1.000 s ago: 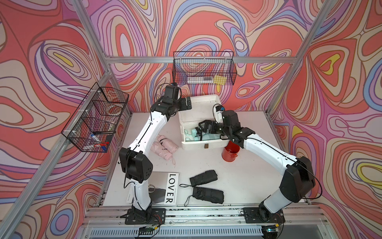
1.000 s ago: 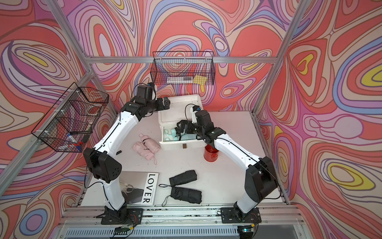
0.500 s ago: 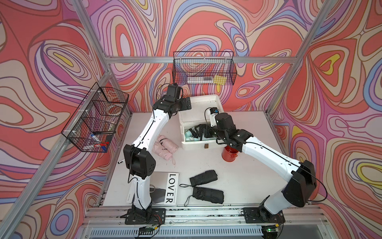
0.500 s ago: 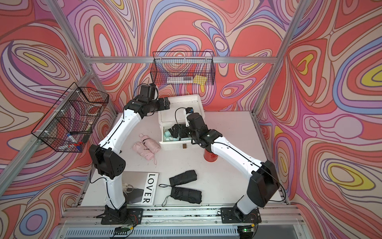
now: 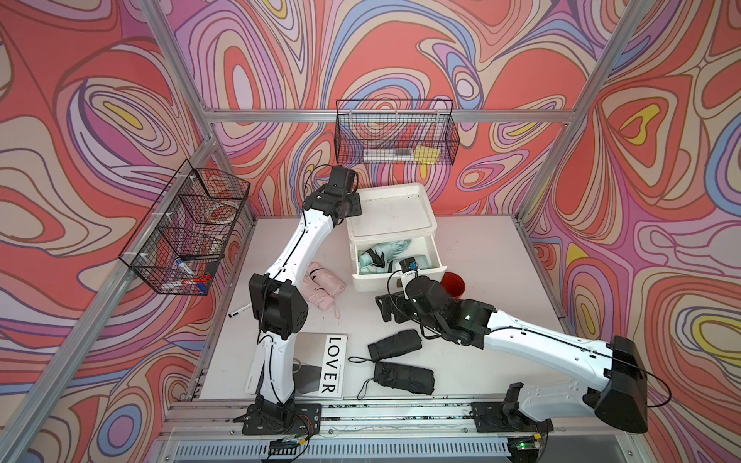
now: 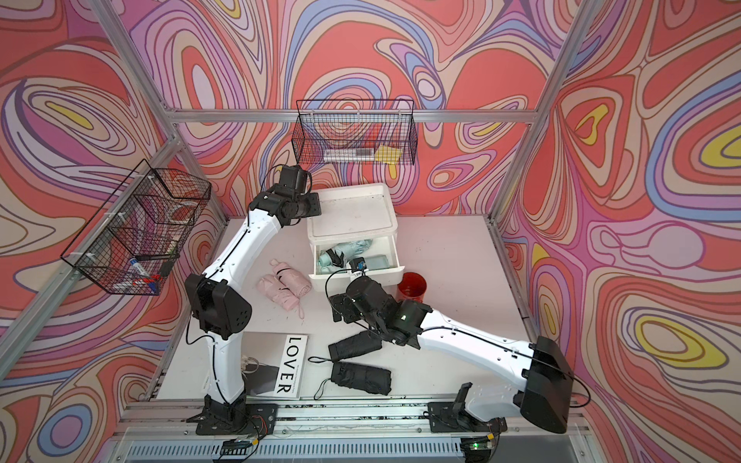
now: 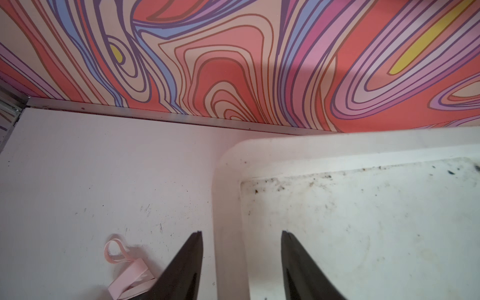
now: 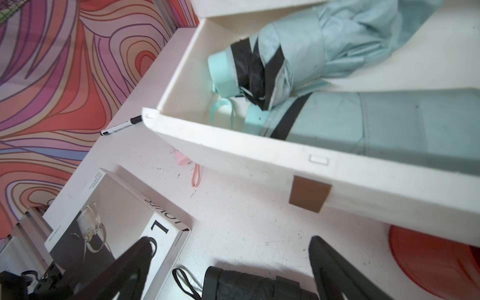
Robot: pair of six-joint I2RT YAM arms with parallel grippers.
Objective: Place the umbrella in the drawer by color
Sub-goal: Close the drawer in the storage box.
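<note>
Looks like a robotics lab test cell, not a lived-in room. Boxed in by an aluminium frame (image 5: pixel 385 115) carrying printed swirl-pattern wall panels (image 5: pixel 401 48). Fitted with two white robot arms, the left arm (image 5: pixel 298 244) and the right arm (image 5: pixel 541 344), bolted to a metal rail (image 5: pixel 401 413) along the front edge of a scuffed white table (image 5: pixel 481 248). Hung with wire baskets (image 5: pixel 395 138) on the frame. Staged with household props: two folded black umbrellas (image 5: pixel 403 377), a white drawer unit (image 5: pixel 391 208), a magazine (image 5: pixel 335 368).
</note>
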